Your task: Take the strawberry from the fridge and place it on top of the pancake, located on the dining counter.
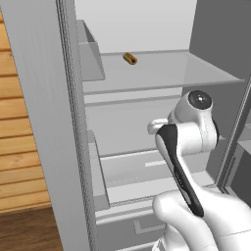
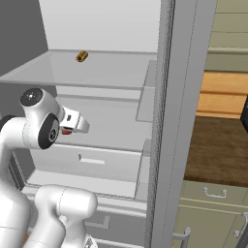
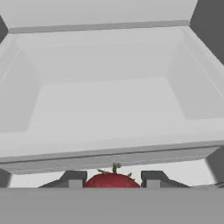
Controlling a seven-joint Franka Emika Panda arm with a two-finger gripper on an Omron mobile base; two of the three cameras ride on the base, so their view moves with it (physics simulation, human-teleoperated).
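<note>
Gripping a small dark-red strawberry (image 3: 112,180) between its two dark fingertips (image 3: 74,178), jaws narrowed against the berry's sides, the two-finger gripper (image 3: 112,181) sits inside the tall light-grey fridge (image 1: 44,122), above a pale plastic drawer (image 3: 109,105).

Left base view, left to right: horizontal wood-plank wall (image 1: 19,122); the fridge's open grey door edge, close to the arm's left; door bins; glass shelf (image 1: 157,73) carrying a small brown-orange cylinder-shaped food item (image 1: 130,59), well apart from the hand and above it; white arm (image 1: 188,127) entering from the lower right. Open room lies between the shelf's front edge and the drawer fronts below.

Right base view, left to right: the arm's wrist, with a spot of the berry's red (image 2: 67,131) at the hand, a detail the left base view hides behind the wrist; the glass shelf and cylinder (image 2: 81,56) above; the fridge's right door edge (image 2: 179,121), a tall barrier beside the opening; beyond it a dark-brown wooden countertop (image 2: 218,150) and pale green-grey cabinet fronts (image 2: 208,213).

Hand view: the berry's green stem, and the drawer's rim just beyond the fingertips.
</note>
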